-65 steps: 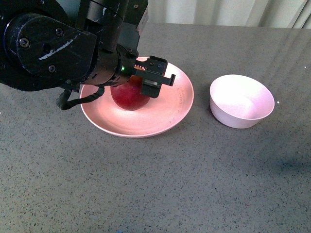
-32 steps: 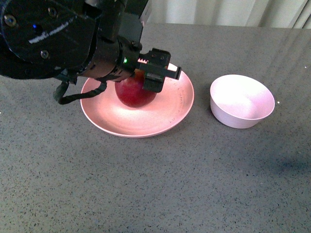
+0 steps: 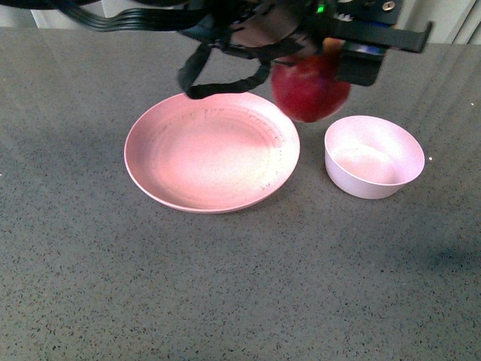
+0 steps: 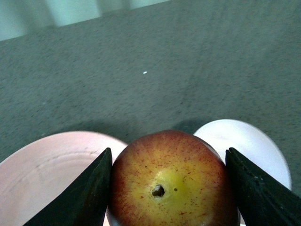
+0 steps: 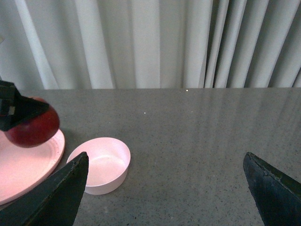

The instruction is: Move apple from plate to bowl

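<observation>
I have the left gripper [image 4: 170, 190] clenched on the apple [image 3: 310, 92], one finger on each flank; it hangs in the air toward the far edge of the table [image 3: 225, 301], between plate [image 3: 150, 177] and bowl [image 3: 368, 184]; right gripper [image 5: 164, 197] spread wide, empty.

Apple [image 5: 35, 131] aloft over plate [image 5: 23, 169] rim, bowl [image 5: 99, 185] nearby

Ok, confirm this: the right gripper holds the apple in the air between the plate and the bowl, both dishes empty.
Wrong arm. The left wrist view shows the left gripper shut on the apple; the right gripper is open. The rest holds: apple in the air between the plate and the bowl, both empty.
</observation>
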`<state>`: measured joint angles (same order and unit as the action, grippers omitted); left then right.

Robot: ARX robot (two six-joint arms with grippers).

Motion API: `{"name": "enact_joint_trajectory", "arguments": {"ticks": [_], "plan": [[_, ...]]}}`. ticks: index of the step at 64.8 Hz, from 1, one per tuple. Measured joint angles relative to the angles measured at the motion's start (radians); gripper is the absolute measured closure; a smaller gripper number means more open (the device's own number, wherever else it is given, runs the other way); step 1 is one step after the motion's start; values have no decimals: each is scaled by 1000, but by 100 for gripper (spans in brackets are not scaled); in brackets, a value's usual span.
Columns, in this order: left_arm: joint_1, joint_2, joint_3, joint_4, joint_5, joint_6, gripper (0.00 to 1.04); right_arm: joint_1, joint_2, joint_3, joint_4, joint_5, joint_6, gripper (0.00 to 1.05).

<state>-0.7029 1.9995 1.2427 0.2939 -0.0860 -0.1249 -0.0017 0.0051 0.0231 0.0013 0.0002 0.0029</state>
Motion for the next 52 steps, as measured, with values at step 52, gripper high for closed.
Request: {"name": "enact_joint_trajectory", "arguments": {"ticks": [52], "plan": [[-94,210,237,-31,31,20,42,0,0,0,0,0,0,9]]}}
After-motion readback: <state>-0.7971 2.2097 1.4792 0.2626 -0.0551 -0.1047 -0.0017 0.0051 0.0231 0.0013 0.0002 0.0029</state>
